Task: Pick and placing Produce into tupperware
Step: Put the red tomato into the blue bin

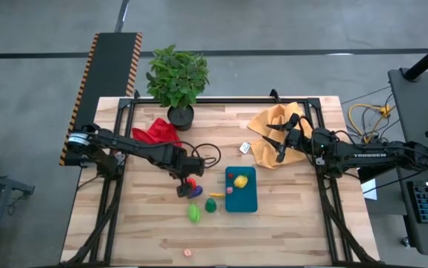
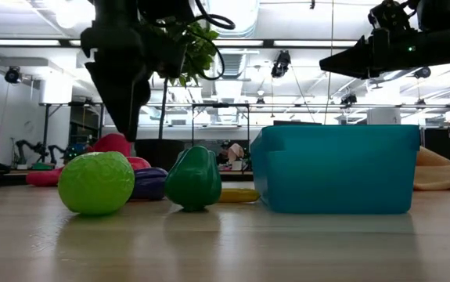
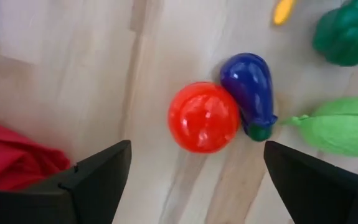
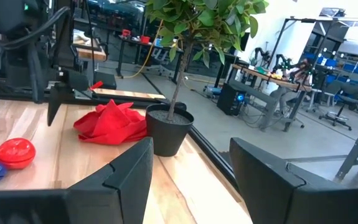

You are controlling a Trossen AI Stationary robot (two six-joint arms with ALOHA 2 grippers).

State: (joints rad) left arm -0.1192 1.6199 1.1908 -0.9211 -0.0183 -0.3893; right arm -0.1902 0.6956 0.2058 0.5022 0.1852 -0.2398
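The teal tupperware (image 1: 241,199) (image 2: 334,168) sits mid-table with a yellow piece (image 1: 240,181) inside. To its left on the wood lie a red tomato (image 3: 203,117), a purple eggplant (image 3: 250,93) touching it, a light green piece (image 1: 193,214) (image 2: 95,182), a dark green pepper (image 1: 211,205) (image 2: 193,178) and a small yellow piece (image 1: 216,195). My left gripper (image 1: 187,186) (image 3: 197,180) hovers open above the tomato, pointing down. My right gripper (image 1: 273,143) (image 4: 191,180) waits open, raised over the mustard-yellow cloth (image 1: 269,123).
A red cloth (image 1: 156,132) and a potted plant (image 1: 178,82) stand near the table's far edge, left of centre. A small white tag (image 1: 245,148) lies beyond the tupperware. A tiny pink speck (image 1: 187,251) lies near the near edge. Bare wood spreads along the near side.
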